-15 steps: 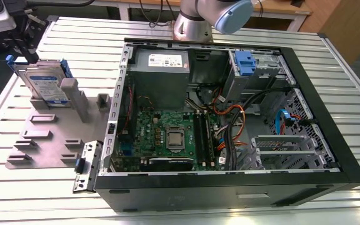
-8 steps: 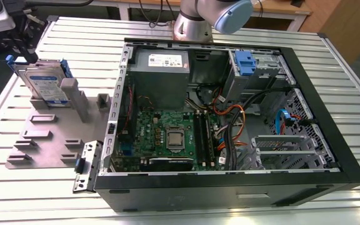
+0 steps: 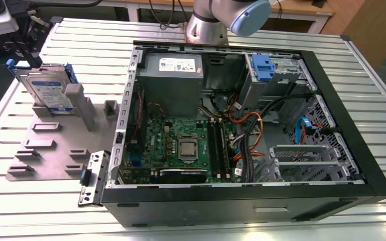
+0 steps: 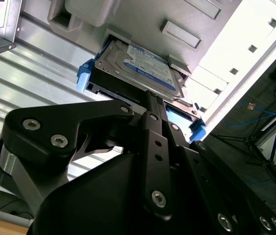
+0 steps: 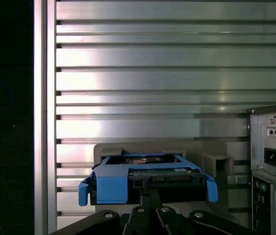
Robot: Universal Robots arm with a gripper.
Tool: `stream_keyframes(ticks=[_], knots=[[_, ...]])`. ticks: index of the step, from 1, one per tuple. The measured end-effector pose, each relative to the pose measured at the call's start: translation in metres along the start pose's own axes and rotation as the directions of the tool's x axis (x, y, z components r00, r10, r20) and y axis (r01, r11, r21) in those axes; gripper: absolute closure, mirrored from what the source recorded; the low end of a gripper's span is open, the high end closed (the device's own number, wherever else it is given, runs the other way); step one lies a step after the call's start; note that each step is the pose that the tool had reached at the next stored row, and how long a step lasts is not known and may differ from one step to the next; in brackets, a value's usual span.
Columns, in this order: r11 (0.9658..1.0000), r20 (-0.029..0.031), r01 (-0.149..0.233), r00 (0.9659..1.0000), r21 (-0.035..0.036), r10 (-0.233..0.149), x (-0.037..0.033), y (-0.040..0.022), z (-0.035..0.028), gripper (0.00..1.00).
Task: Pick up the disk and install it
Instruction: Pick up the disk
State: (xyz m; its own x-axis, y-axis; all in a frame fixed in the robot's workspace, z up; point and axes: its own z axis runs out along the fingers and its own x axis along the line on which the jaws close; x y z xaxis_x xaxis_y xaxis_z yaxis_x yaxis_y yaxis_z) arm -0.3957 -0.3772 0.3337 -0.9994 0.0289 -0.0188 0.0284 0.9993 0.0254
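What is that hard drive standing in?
The disk stands on edge in a grey holder on the ribbed metal table. Its posts cover the disk's lower edge, so the slot itself is hidden.

Matte black gripper [image 4: 152, 105] linkage with silver screws [image 4: 158, 198]; silver arm [image 3: 205, 27], pale-blue joint cap [image 3: 249, 17].

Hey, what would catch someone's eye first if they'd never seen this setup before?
The open computer case dominates the middle of the exterior view, its green motherboard exposed. At the exterior view's left, the disk stands propped in a grey fixture beside the case. In the second wrist view the black gripper is right by the disk's near edge.
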Motion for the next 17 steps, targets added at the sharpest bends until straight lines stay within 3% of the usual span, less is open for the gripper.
stream_keyframes(ticks=[11,14,17], knots=[[1.0,-0.0002,0.004,1.0,0.0,-0.004,-0.0001,0.0,0.0,0.89],[0.9995,-0.0008,0.032,0.9995,-0.0006,-0.032,-0.0001,0.0,0.0,0.89],[0.9968,-0.0019,0.08,0.9968,-0.0016,-0.08,-0.0001,0.0,0.0,0.89]])
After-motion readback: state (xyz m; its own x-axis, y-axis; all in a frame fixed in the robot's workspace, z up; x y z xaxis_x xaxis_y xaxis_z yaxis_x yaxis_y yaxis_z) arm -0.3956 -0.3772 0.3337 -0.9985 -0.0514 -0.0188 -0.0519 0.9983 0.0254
